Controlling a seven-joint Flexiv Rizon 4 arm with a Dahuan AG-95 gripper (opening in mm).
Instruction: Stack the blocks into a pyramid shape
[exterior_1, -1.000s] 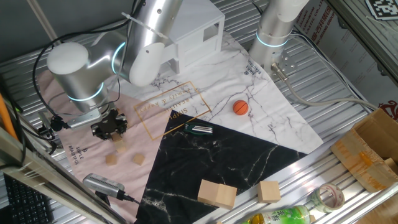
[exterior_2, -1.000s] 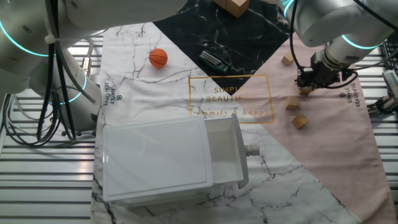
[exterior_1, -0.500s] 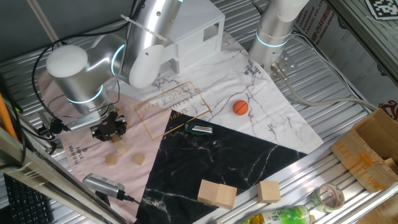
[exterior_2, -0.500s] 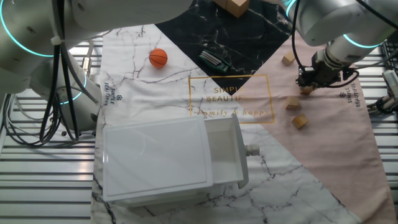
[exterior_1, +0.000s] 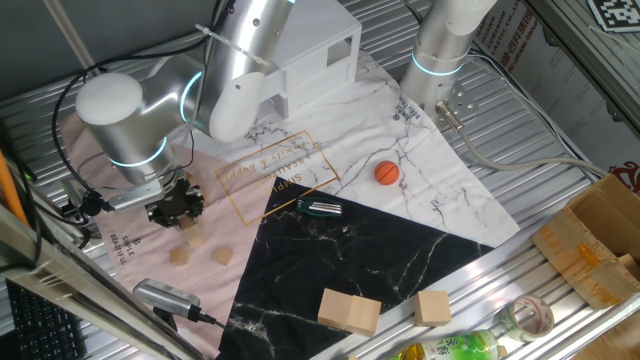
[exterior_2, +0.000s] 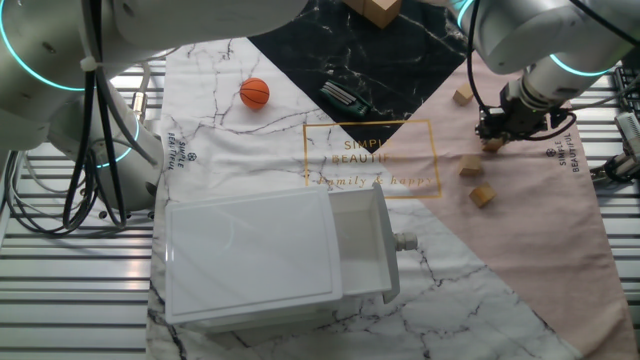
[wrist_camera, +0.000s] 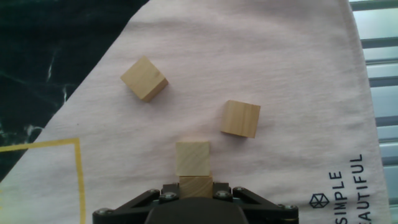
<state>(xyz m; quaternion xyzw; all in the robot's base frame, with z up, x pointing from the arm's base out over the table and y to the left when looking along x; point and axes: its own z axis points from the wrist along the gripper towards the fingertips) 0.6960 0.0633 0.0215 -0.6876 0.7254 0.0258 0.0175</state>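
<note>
- Four small blocks visible in the hand view, all on the pink cloth (wrist_camera: 298, 56): one held block (wrist_camera: 196, 186) at 6 o'clock between the fingers, a second block (wrist_camera: 193, 157) touching it just above, a third block (wrist_camera: 240, 118) toward 2 o'clock from that pair, a fourth block (wrist_camera: 143, 78) toward 11 o'clock, tilted on its axis.
- Gripper (wrist_camera: 196, 194) closed around the held block, jaws pressed to its two sides; only the top of the finger mounts showing at the lower edge.
- From one fixed view, gripper (exterior_1: 176, 203) low over the cloth at the 9 o'clock side of the table, with two loose cubes (exterior_1: 179, 257) toward 6 o'clock of it.
- Judged step: setting the held cube down against its neighbour to form the base row, or just having grasped it; cannot tell which.
- Remaining cubes of the six visible in the other fixed view.
- Next move, as a judgement: seating flush beside the neighbour, releasing without nudging it, then fetching the third block for the row.
- Risk: slight skew between touching cubes, spoiling upper tiers.
</note>
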